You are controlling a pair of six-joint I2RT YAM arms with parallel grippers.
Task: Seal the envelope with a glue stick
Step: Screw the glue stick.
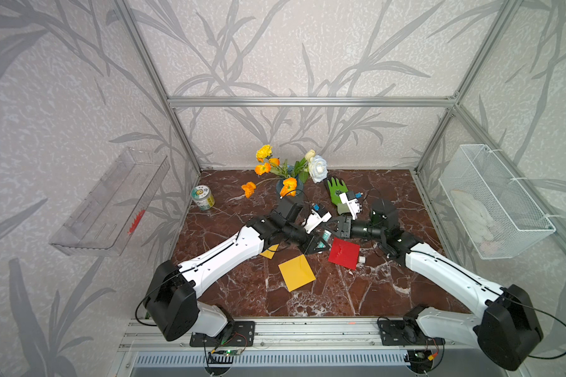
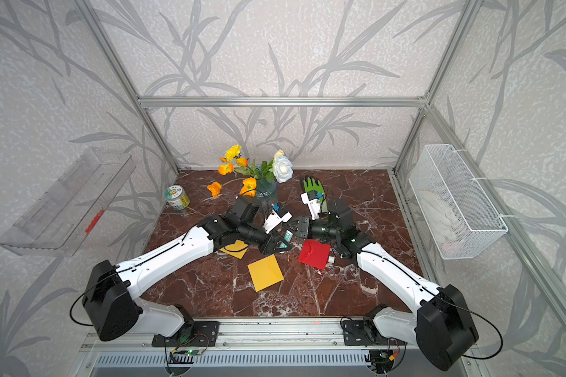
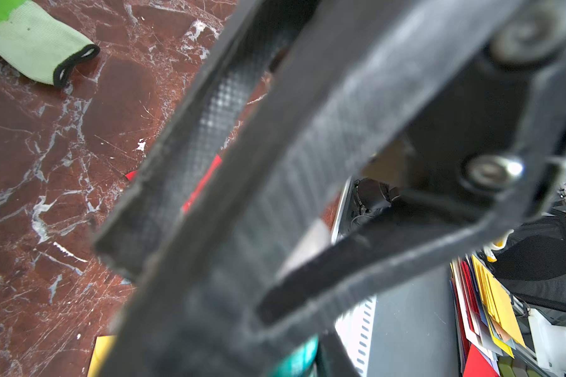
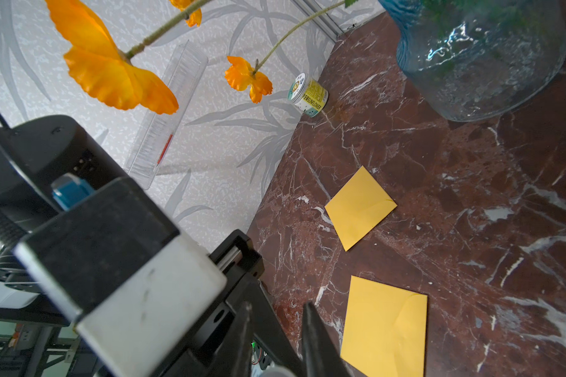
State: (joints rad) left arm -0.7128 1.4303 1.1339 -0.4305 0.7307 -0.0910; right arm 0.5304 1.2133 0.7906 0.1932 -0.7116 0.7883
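Both grippers meet above the table's middle. My left gripper (image 1: 321, 243) (image 2: 284, 244) is shut on the glue stick (image 1: 326, 234) (image 2: 288, 235), whose teal label (image 3: 299, 359) shows between its jaws. From the opposite side my right gripper (image 1: 331, 228) (image 4: 276, 306) is open near the stick's white end (image 4: 275, 370). Just below them lies a red envelope (image 1: 343, 253) (image 2: 314, 254). A small white cap-like piece (image 1: 361, 259) rests at its corner. A yellow envelope (image 1: 297, 272) (image 4: 384, 326) lies nearer the front. Another yellow envelope (image 1: 270, 253) (image 4: 360, 207) is half under my left arm.
A blue glass vase (image 1: 288, 187) of flowers stands at the back. A small labelled jar (image 1: 203, 197) sits back left and a green glove (image 1: 336, 191) back right. A wire basket (image 1: 490, 202) hangs on the right wall, a clear shelf (image 1: 111, 202) on the left.
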